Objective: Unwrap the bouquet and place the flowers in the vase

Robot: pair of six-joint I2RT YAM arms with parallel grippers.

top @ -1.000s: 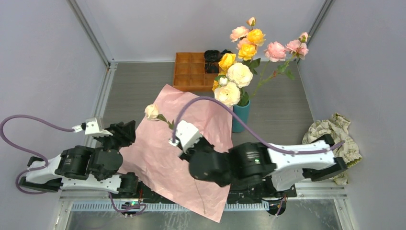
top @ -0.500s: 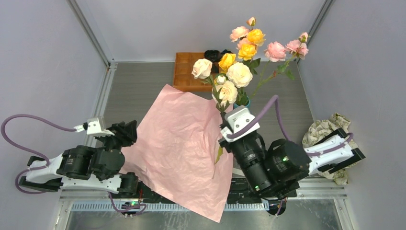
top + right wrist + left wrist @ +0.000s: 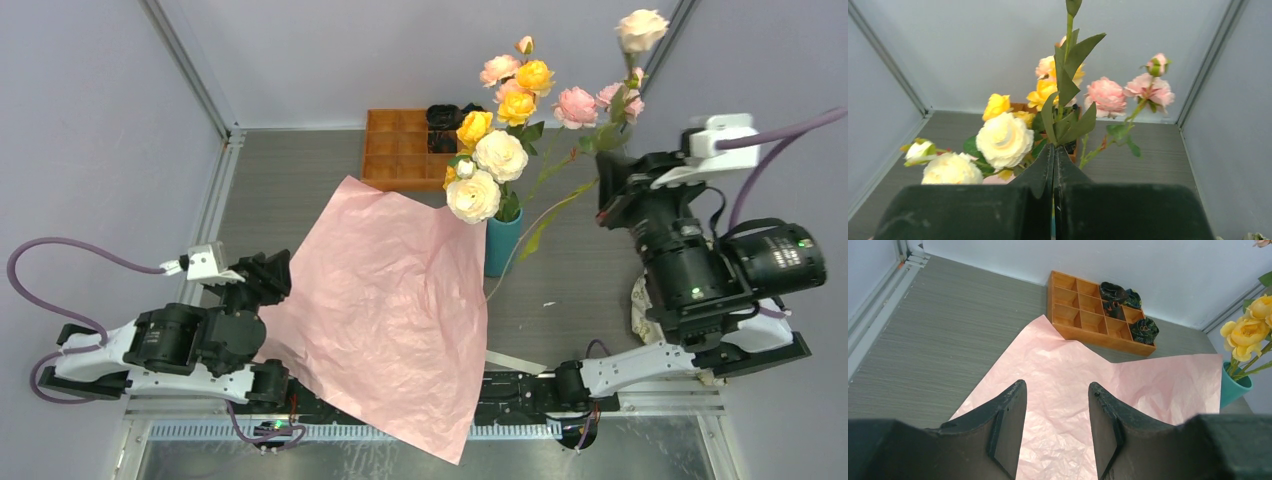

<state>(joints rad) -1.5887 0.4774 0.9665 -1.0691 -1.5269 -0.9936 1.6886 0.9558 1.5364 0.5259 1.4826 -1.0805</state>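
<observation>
The bouquet is undone. Its pink paper lies spread flat on the table. The teal vase stands at the paper's far right corner and holds several yellow, pink and cream flowers. My right gripper is raised to the right of the vase, shut on the green stem of a cream rose. In the right wrist view the gripper pinches that stem below its leaves; the rose head is out of frame. My left gripper hovers open over the paper's left edge, with nothing between its fingers.
An orange compartmented tray with dark rosettes sits at the back behind the paper. A beige cloth is mostly hidden under the right arm. A pale strip lies near the front edge. Walls close in on both sides.
My right arm lifted the cream rose off the paper and swung it up and right, past the vase. The left arm has barely moved.
</observation>
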